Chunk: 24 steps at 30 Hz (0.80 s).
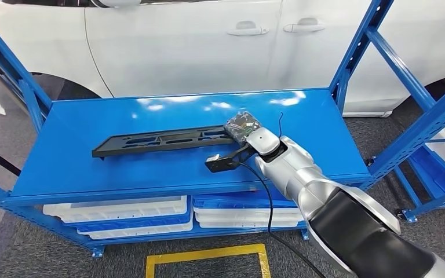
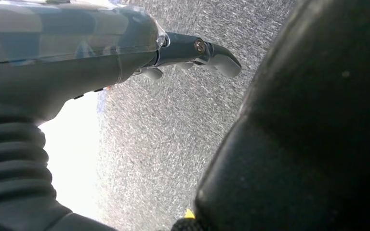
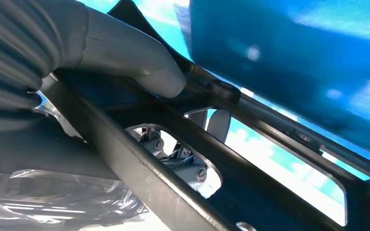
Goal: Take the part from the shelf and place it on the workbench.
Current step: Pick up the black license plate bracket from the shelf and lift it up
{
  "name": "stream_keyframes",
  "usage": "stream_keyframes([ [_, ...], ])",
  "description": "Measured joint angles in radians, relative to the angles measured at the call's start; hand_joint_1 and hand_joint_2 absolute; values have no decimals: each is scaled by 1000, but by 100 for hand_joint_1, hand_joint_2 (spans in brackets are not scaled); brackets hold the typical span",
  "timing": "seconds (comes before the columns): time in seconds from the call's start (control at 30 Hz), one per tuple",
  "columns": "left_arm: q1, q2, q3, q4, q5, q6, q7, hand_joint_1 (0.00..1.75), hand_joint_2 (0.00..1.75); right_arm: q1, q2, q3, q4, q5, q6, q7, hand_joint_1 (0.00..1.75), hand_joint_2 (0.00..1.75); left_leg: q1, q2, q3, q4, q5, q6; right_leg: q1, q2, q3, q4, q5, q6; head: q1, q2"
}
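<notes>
Car workshop: white car (image 1: 208,40) behind blue steel shelving (image 1: 382,63)

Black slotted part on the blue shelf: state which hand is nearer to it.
Right. The right hand grips the black slotted part at its end; the left hand hangs over grey floor beside the robot's body.

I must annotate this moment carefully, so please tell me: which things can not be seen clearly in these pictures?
- Head view: the right robot hand covers the near end of the black part, so its fingers' hold is hidden.
- Right wrist view: the part is cut off by the picture's edges; the fingers show only through its openings.
- Left wrist view: the left robot hand hangs over grey floor; a dark blurred shape hides the rest.
</notes>
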Motion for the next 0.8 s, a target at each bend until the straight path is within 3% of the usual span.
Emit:
stream_keyframes([
  [0.07, 0, 0, 0, 0, 0, 1, 0, 0, 0, 2, 0, 0, 0, 0, -5, -3, 175, 175, 0, -1, 0, 0, 0, 0, -6, -2, -35, 69, -11, 5, 0, 0],
  [0.1, 0, 0, 0, 0, 0, 1, 0, 0, 0, 2, 1, 0, 0, 0, -7, -4, 175, 175, 0, -1, 1, 1, 0, 0, -8, -3, -31, 61, 4, 6, 0, 0],
  [0.13, 0, 0, 0, 0, 0, 2, 0, 0, 0, 1, 1, 0, 0, 0, -9, -6, 175, 175, 0, -1, 2, 1, -1, -1, -9, -4, -15, 27, 29, 6, 0, 0],
  [0.23, 0, 0, 0, 0, 0, 3, 0, 0, 0, -5, 6, -2, 0, -4, -15, -14, 175, 175, -2, -3, 4, 5, -5, -10, -8, -2, 69, -151, 105, -1, 0, 0],
  [0.3, 0, 0, 0, 0, 0, 4, -1, 0, 0, -8, 12, -10, -2, -24, -27, -28, 175, 175, -5, -6, 0, 5, -6, -20, -4, 0, 93, -210, 113, -10, 0, 0],
  [0.4, 0, 2, 0, 0, 0, 6, -3, 0, 0, -10, 20, -41, -11, -67, -41, -55, 175, 175, -7, -6, -6, 9, -13, -35, -8, -2, 95, -220, 115, -26, 0, 0],
  [0.47, 1, 3, 0, 0, 0, 7, -6, 0, 0, -10, 27, -60, -15, -79, -41, -62, 175, 175, -7, -3, -35, 74, -52, -44, -12, -5, 97, -225, 117, -36, 0, 0],
  [0.53, 1, 3, 0, 0, 0, 9, -12, 0, 0, -8, 31, -72, -16, -84, -40, -64, 175, 175, -7, -2, -97, 208, -111, -51, -9, -6, 98, -224, 116, -43, 0, 0],
  [0.57, 1, 3, 0, 0, 1, 10, -14, 0, 0, -7, 31, -77, -16, -87, -40, -67, 175, 175, -7, -3, -123, 266, -128, -54, -7, -7, 98, -223, 115, -44, 0, 0],
  [0.6, 1, 3, 0, 0, 1, 12, -17, 0, 0, -6, 31, -82, -16, -96, -42, -74, 175, 175, -7, -3, -135, 294, -126, -56, -6, -7, 99, -222, 114, -45, 0, 0],
  [0.63, 1, 3, 0, 0, 1, 14, -18, 0, 0, -6, 32, -89, -17, -111, -44, -89, 175, 175, -7, -3, -129, 282, -105, -57, -5, -6, 100, -219, 112, -45, 0, 0],
  [0.73, 1, 3, 0, 0, 1, 14, -12, 0, 0, -7, 40, -128, -29, -204, -44, -178, 175, 175, -4, -2, -53, 115, -10, -57, -2, -1, 100, -207, 103, -40, 0, 0],
  [0.8, 1, 3, 0, 0, 1, 14, -10, 0, 0, -13, 48, -172, -58, -302, -18, -266, 175, 175, -3, -5, -29, 46, -4, -45, 3, 5, 85, -198, 104, -32, 0, 0],
])
